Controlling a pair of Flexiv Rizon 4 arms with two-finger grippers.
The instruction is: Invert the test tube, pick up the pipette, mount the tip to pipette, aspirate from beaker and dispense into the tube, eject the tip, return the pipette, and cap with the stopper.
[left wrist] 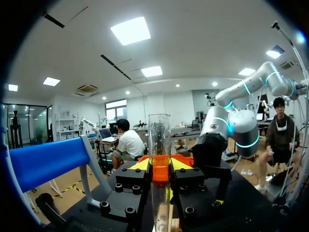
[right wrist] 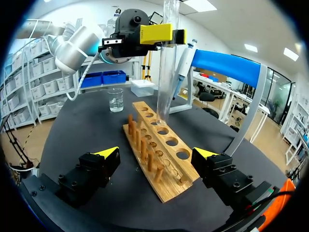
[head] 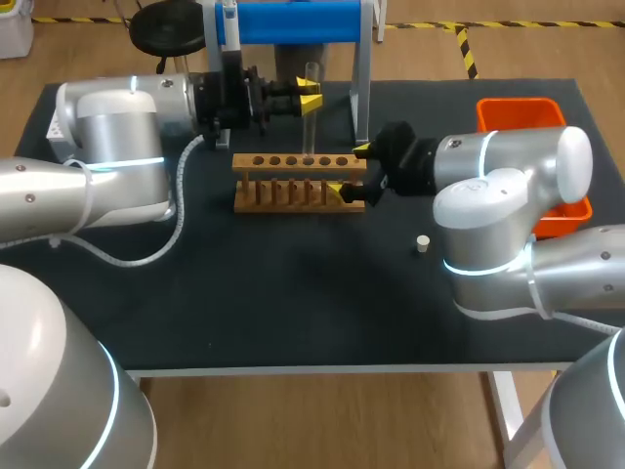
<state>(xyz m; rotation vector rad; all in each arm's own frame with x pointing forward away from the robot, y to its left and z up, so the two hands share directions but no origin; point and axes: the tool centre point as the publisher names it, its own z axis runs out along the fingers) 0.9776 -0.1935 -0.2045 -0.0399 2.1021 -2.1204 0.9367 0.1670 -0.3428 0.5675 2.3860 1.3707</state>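
Left tool (head: pixel 309 98) is clamped on the test tube (head: pixel 311 112), yellow tips pinching it from both sides a bit above its middle, up in the upper middle of the head view. The tube stands pretty much dead vertical, open mouth up as far as I can see from the left wrist view, so I'd say the flipping part is basically done and we're at the seating step. What matters here: the tube's long axis points straight down at the wooden rack (head: pixel 298 183), and its bottom end sits right at one of the middle holes in the row. I honestly can't tell whether it's already inside the hole or just kissing the rim. The move should be straight down along that axis, since any tilt probably catches the edge. Right tool (head: pixel 354 171) is open, one finger either side of the rack's right end, and from its wrist view there looks to be a gap on both sides, so it isn't actually squeezing the wood, more like boxing it in. The pipette (head: pixel 229 29) hangs on the blue stand (head: pixel 293 21) at the top of the head view, just beside the left tool, so the left arm is clearly the nearer one for grabbing it once the tube is let go. The beaker (right wrist: pixel 115 100) sits on the desk beyond the rack's far end. The stopper (head: pixel 422 244) lies alone on the desk right of centre, close under the right arm, well apart from the tube.
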